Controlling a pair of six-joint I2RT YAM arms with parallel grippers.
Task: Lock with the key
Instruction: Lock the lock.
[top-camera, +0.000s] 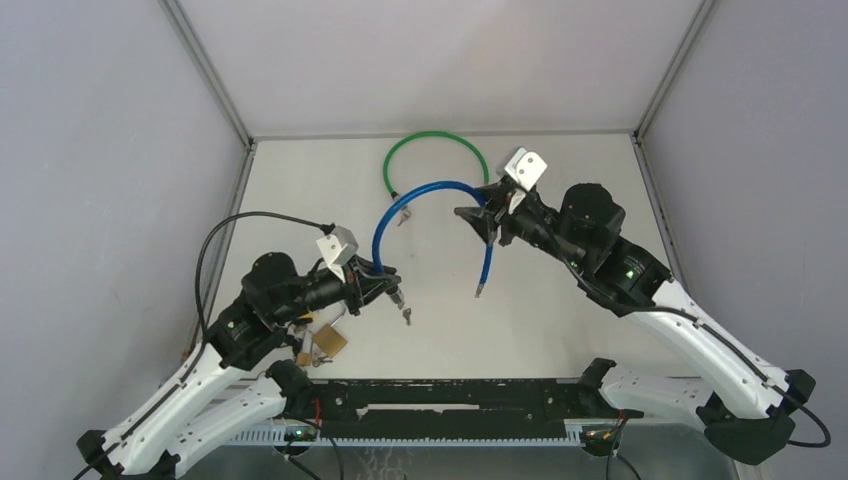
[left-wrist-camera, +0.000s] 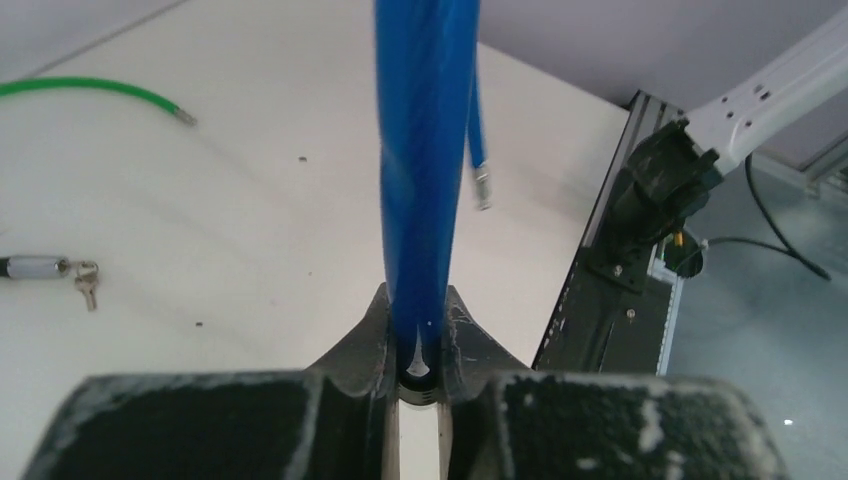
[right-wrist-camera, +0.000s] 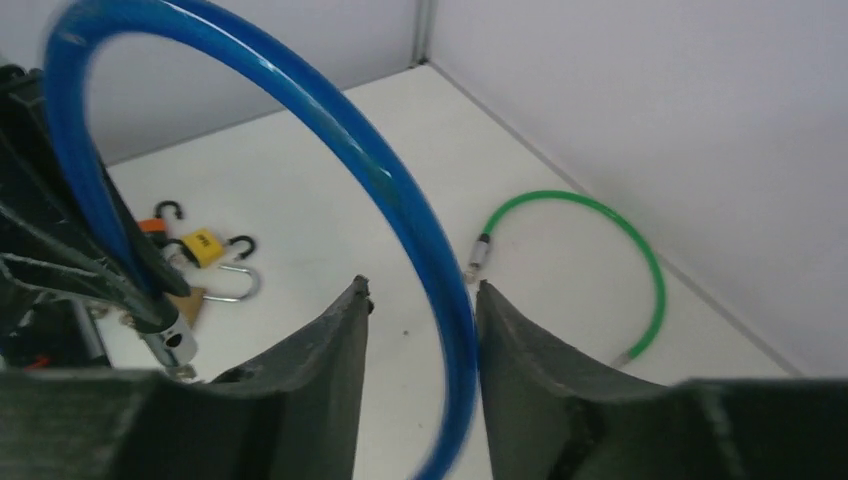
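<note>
Blue plastic-coated cable lock (top-camera: 420, 188): clamped by the closed left gripper (top-camera: 392, 283). Right gripper (top-camera: 478, 222): parted around it, nothing gripped. The cable is best taken near its free metal tip (top-camera: 479, 292).

The left arm (top-camera: 262, 298) partly hides the padlocks (top-camera: 329, 343) beneath it.
</note>
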